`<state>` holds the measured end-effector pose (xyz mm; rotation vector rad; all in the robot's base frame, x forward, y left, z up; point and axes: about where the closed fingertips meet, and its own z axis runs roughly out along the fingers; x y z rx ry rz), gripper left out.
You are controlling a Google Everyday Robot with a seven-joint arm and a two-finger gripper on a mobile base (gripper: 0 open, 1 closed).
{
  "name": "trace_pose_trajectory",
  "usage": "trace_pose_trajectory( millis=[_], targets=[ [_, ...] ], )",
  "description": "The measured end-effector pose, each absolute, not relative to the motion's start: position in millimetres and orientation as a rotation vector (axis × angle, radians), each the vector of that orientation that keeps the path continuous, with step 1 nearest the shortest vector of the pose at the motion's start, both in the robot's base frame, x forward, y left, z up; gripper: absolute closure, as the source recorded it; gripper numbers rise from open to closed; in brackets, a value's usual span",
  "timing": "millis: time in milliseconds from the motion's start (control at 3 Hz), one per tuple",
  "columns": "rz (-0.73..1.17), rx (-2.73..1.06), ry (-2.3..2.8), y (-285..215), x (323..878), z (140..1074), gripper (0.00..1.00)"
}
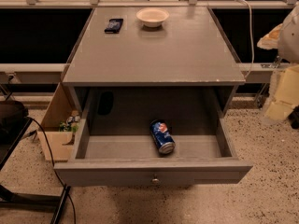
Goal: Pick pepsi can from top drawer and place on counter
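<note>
The pepsi can (162,136) lies on its side in the open top drawer (152,171), near the middle, with its silver end towards the front panel. The drawer is pulled fully out, and its small round knob (155,180) faces me. The counter (154,50) is the flat grey cabinet top above it. My gripper (280,104) shows only as pale shapes at the right edge of the view, well to the right of the drawer and apart from the can. It holds nothing that I can see.
A small dark blue packet and a white bowl (152,17) sit at the back of the counter. A cardboard box (58,125) stands on the speckled floor left of the cabinet. A black stand and cable (46,171) are at the lower left. A white cable (250,31) hangs at the right.
</note>
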<state>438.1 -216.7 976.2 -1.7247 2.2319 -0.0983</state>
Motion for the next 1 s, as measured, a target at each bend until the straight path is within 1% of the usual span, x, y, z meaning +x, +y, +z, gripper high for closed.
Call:
trace_pose_trajectory(
  millis=[667, 1000],
  targets=[
    [-0.099, -1.705, 2.232, -215, 442, 973, 0.0],
    [-0.117, -1.617, 2.242, -206, 457, 966, 0.0]
  ],
)
